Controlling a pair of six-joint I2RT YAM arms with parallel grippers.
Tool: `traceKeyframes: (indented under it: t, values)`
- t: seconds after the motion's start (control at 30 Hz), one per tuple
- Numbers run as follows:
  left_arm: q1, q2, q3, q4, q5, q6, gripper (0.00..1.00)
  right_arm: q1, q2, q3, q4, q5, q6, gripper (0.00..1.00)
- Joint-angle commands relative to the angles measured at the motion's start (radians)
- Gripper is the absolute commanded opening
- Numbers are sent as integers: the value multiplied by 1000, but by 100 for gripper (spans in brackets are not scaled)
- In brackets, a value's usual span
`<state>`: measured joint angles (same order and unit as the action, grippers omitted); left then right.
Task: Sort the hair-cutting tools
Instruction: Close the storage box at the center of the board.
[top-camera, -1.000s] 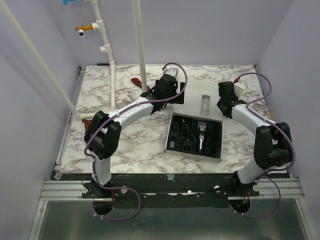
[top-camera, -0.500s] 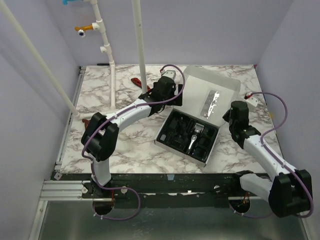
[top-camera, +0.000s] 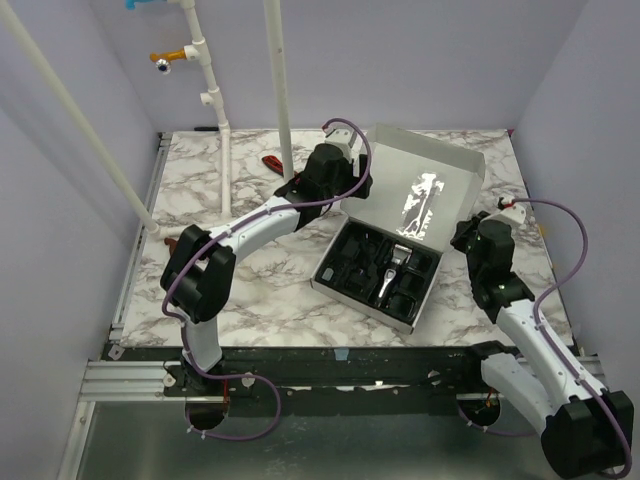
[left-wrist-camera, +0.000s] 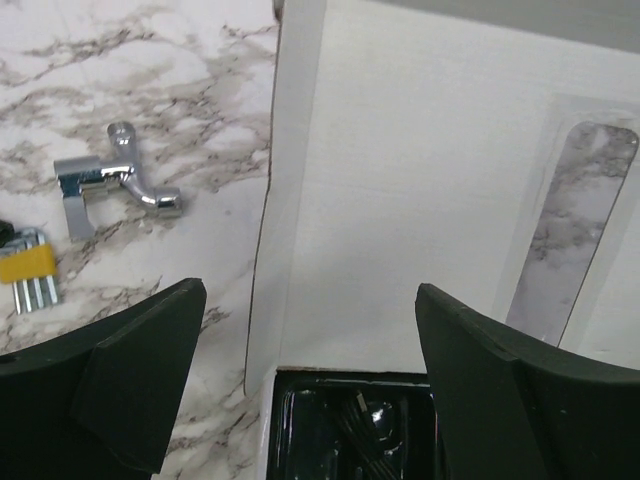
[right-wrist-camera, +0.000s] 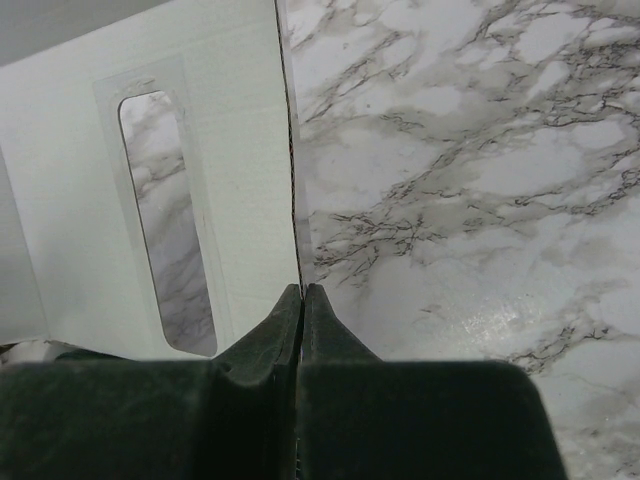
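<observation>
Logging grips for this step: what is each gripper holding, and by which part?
The right gripper pinches the box lid by its side edge. The left gripper stands open, holding nothing.

table (top-camera: 260, 290): white-grey marble | box lid (top-camera: 400, 170): white | tray (top-camera: 350, 262): black | clipper (top-camera: 392, 272): silver-black

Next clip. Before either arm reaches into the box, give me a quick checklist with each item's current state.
1. Lid raised clear of the box: ok.
2. Right fingers shut on the lid's edge: ok.
3. Left fingers open and empty, over the box's rear: ok.
4. Clipper exposed inside the box: ok.
5. Black pieces each in the correct slot: cannot tell.
</observation>
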<state>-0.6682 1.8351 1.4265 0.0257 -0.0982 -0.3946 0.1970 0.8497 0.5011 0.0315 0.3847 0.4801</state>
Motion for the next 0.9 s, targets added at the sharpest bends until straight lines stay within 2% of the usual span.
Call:
traceKeyframes:
  t: [0.0, 0.2, 0.37, 0.47, 0.6, 0.73, 0.87]
  values:
    - [37, 47, 19, 166, 140, 45, 79, 1, -70, 8, 40, -62, 0, 1]
    - [71, 131, 99, 146, 209, 60, 78, 0, -121, 9, -11, -92, 7, 1]
    - [83, 177, 142, 120, 202, 80, 82, 1, -133, -10, -21, -93, 16, 1]
    - [89, 214, 177, 110, 235, 83, 80, 0, -132, -16, -23, -98, 21, 1]
    - [90, 197, 139, 177, 317, 66, 62, 1, -134, -17, -28, -89, 21, 1]
    - [90, 156, 71, 266, 364, 52, 34, 1, -131, -16, -28, -92, 23, 1]
    - [89, 124, 13, 319, 390, 28, 16, 1, -125, -12, -28, -95, 28, 1]
